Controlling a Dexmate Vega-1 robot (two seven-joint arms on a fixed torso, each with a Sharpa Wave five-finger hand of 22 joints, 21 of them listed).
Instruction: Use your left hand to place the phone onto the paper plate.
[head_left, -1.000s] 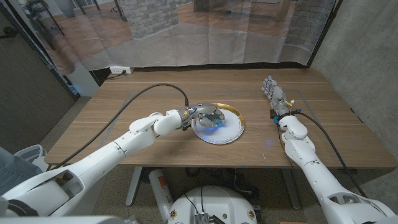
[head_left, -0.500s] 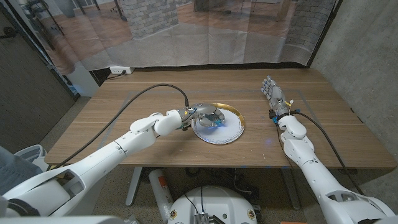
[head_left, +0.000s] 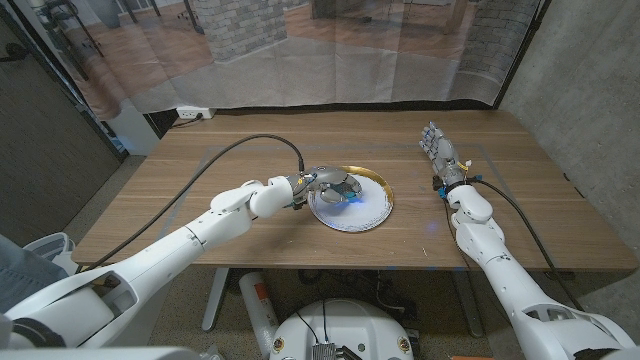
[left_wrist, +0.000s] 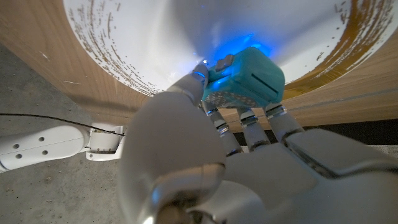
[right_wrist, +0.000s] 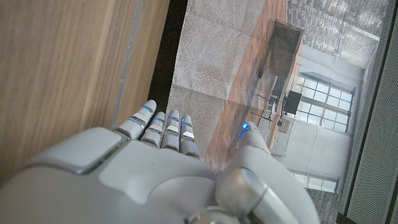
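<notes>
The wooden table (head_left: 250, 230) carries everything, and the robot stands at its near edge with one arm reaching in from each side.

The left arm (head_left: 190, 235) stretches diagonally toward the middle of the table, which puts its hand directly over the target; a black cable loops from behind the wrist back across the wood. The right arm (head_left: 490, 250) lies along the right side, well apart from the work, and seems simply parked out of the way, since the task names the other hand.

The paper plate (head_left: 372, 208) sits near the table's centre, white with a gold-brown rim, within easy reach of the left arm.

The left hand (head_left: 328, 186) hovers over the plate's left part. In the left wrist view its fingers (left_wrist: 214, 115) wrap around the phone (left_wrist: 245, 79), a small teal block with a slot on one face, held between thumb and fingers just above or on the white plate surface (left_wrist: 155, 37); I cannot tell whether it touches. The grip looks kept so the phone comes down level and does not slide off toward the rim. The release looks like the step in hand.

The right hand (head_left: 438, 150) stands on its edge near the far right of the table, fingers (right_wrist: 165, 127) straight, side by side and holding nothing.
</notes>
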